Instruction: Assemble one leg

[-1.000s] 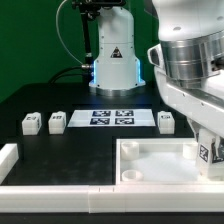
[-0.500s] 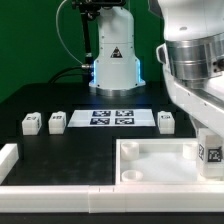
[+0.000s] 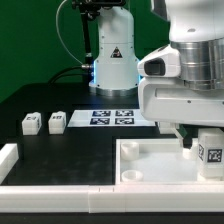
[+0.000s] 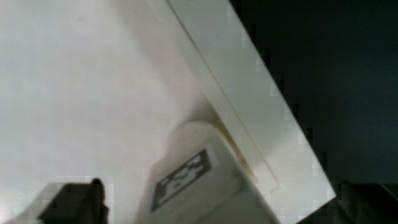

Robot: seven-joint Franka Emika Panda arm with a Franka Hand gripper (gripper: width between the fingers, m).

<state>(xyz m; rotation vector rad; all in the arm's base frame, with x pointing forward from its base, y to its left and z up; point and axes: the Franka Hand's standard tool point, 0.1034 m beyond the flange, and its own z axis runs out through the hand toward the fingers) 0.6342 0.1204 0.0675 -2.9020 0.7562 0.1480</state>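
You have the leg (image 3: pixel 210 152) standing upright at the exterior view's right, inside the white tray (image 3: pixel 140 165), with its tag facing the camera. In the wrist view the leg (image 4: pixel 187 180) sits just beside the tray's raised wall (image 4: pixel 249 110). Your arm's fingers (image 4: pixel 75 203) are down close to the leg; both show in the wrist view, so you can tell they are open and not clamped on it. Farther back on the bench (image 3: pixel 50 100), at the exterior view's left, two like pegs (image 3: pixel 44 122) lie near the marker board (image 3: pixel 113 117).
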